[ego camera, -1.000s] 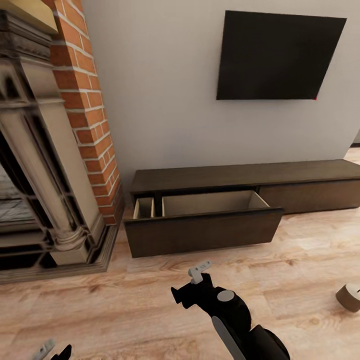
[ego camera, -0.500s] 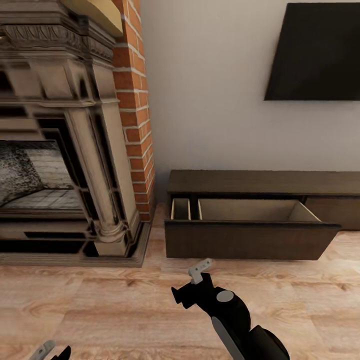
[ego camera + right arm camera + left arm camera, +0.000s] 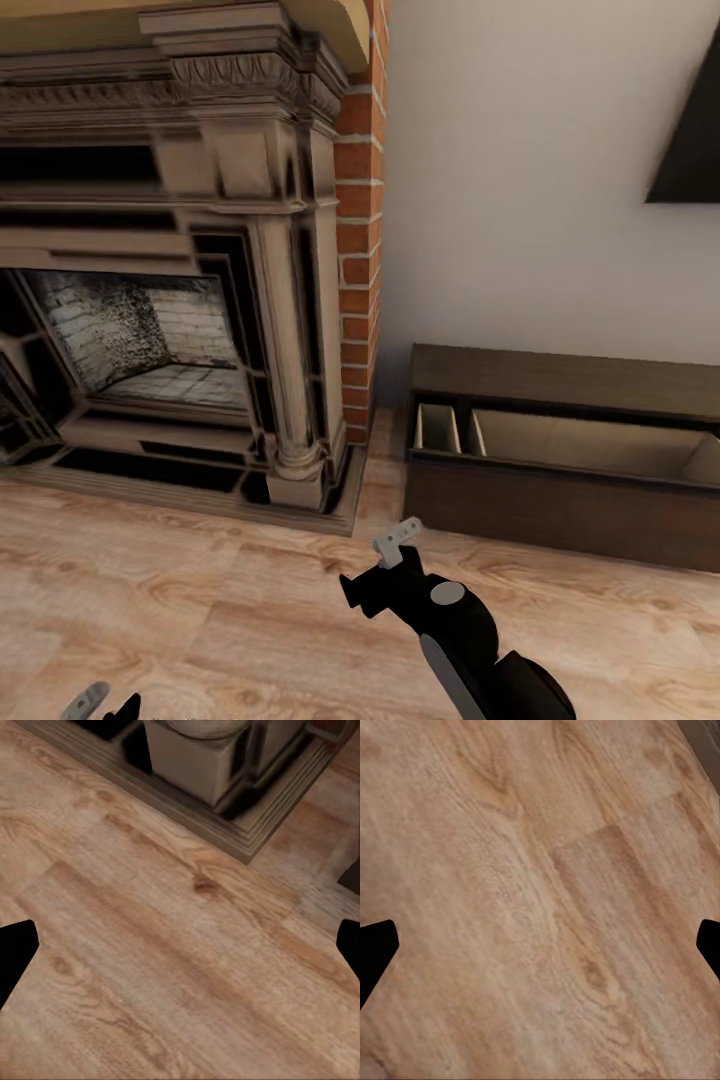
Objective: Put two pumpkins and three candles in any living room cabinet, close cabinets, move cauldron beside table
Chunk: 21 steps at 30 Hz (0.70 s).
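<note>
The cabinet (image 3: 560,500), a low dark-brown unit, stands against the wall at the right of the head view. Its left drawer is pulled out, showing pale beige compartments with nothing visible in them. My right gripper (image 3: 385,566) hangs open over the wood floor, in front of the cabinet's left end. In the right wrist view the right gripper (image 3: 180,952) has its black fingertips (image 3: 15,952) spread wide over bare floor. My left gripper (image 3: 100,702) peeks in at the bottom left, and the left gripper (image 3: 540,949) is open over floorboards. The pumpkins, candles and cauldron are out of view.
An ornate carved fireplace surround (image 3: 200,250) with a brick column (image 3: 358,250) takes up the left half; its stepped base (image 3: 247,832) juts onto the floor near my right gripper. A dark wall screen's corner (image 3: 695,150) shows at the right edge.
The camera has swung left: the fireplace has come into the middle, the cabinet has slid right, and the candle on the floor has left the picture. Both arms hold their pose.
</note>
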Motion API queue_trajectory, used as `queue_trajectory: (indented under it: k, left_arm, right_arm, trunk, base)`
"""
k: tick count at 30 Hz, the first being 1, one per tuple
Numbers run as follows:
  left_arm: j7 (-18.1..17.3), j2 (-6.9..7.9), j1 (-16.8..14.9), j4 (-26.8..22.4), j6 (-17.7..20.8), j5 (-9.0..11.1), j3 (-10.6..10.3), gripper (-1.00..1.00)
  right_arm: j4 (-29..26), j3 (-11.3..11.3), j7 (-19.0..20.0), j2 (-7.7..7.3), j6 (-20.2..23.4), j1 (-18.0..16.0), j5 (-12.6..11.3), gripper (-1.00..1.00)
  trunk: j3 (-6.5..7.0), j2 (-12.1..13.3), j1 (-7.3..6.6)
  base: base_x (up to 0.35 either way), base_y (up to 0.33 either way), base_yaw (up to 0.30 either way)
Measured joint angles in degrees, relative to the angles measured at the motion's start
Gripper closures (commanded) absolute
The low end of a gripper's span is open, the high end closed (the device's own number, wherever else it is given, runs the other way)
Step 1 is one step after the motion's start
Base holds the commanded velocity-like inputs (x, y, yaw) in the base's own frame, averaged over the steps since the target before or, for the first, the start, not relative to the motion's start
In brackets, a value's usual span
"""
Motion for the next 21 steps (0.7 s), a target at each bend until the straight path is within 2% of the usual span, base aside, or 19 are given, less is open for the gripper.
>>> queue_trajectory:
  k: [6,9,11,21]
  left_arm:
    - [-0.07,-0.02,0.00,0.02,0.00,0.02,-0.05,-1.00]
    - [0.31,0.63,-0.65,0.71,0.62,-0.59,-0.71,-1.00]
    - [0.24,1.16,-1.30,1.35,0.71,-0.29,-0.45,-1.00]
    - [0.24,1.17,-1.82,4.57,0.71,-0.29,-0.45,-1.00]
  right_arm:
    - [0.00,0.11,0.14,-0.06,-0.15,0.07,-0.03,-1.00]
    - [0.05,-0.47,-0.52,0.55,0.42,-0.56,0.12,-1.00]
    - [0.05,-1.11,-0.08,0.81,0.23,-1.21,0.07,-1.00]
    - [0.05,-1.16,-0.07,0.81,0.23,-1.70,0.04,-1.00]
  trunk:
    - [-0.02,0.00,0.00]
    - [-0.01,0.01,0.02]
    - [-0.01,0.00,0.01]
    - [-0.02,0.00,0.01]
  base:
    - [0.085,0.296,0.110]
    - [0.000,0.000,0.000]
    - [0.000,0.000,0.000]
    - [0.000,0.000,0.000]
